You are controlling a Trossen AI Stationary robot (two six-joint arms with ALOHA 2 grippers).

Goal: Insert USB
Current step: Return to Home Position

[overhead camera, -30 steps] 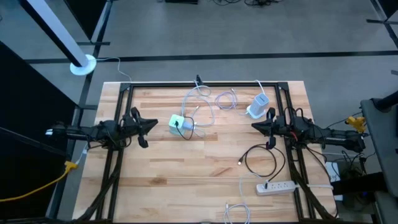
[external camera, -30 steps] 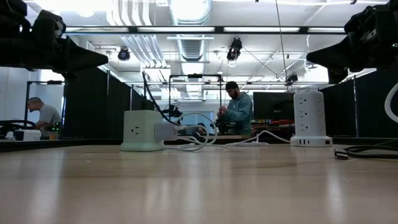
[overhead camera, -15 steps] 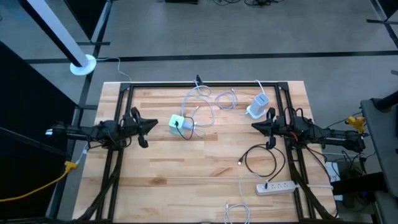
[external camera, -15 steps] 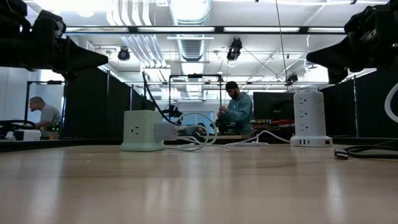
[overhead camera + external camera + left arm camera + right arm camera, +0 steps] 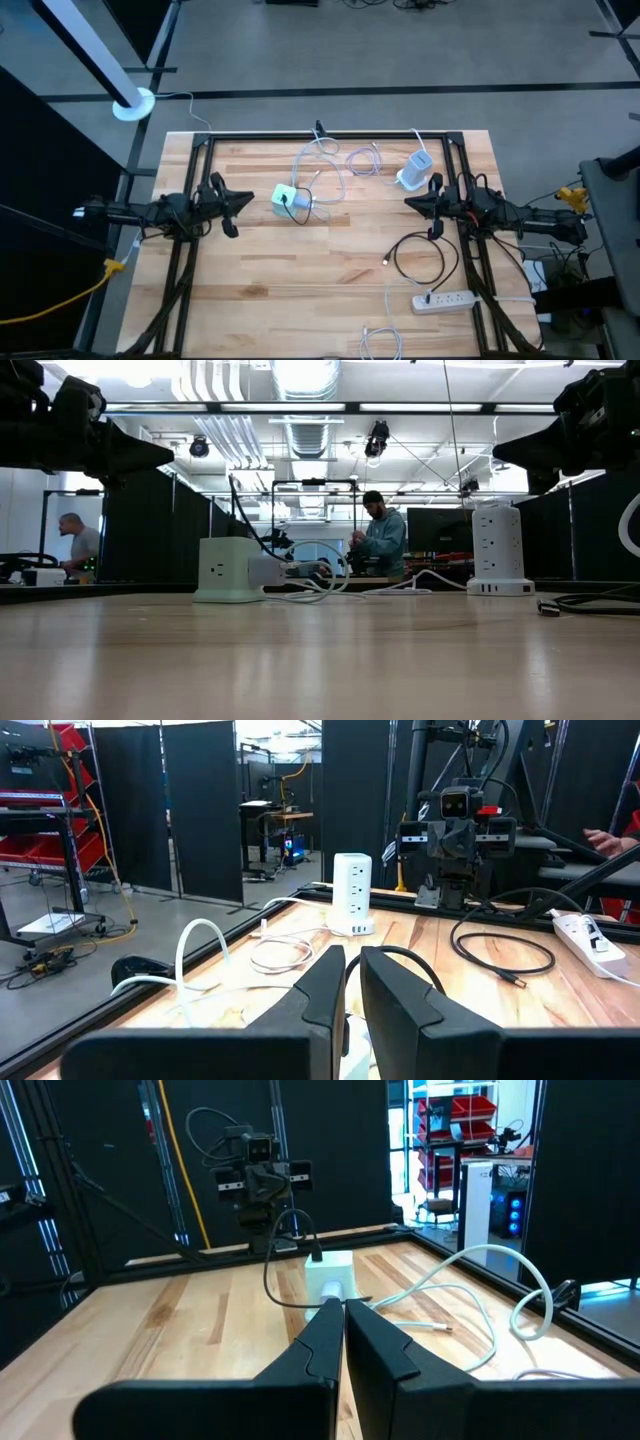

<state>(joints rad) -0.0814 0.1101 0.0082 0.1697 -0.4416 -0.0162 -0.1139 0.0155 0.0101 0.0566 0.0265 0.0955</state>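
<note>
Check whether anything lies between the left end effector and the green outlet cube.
Nothing visible does. In the high view, only bare table lies between the left end effector and the green outlet cube.

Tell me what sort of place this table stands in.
Most likely a robotics lab or workshop: exposed ceiling ducts, black partition screens, red storage racks, and a person standing at work in the background.

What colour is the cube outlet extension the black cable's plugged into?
The cube outlet extension is pale green, clearest in the low view.
</note>
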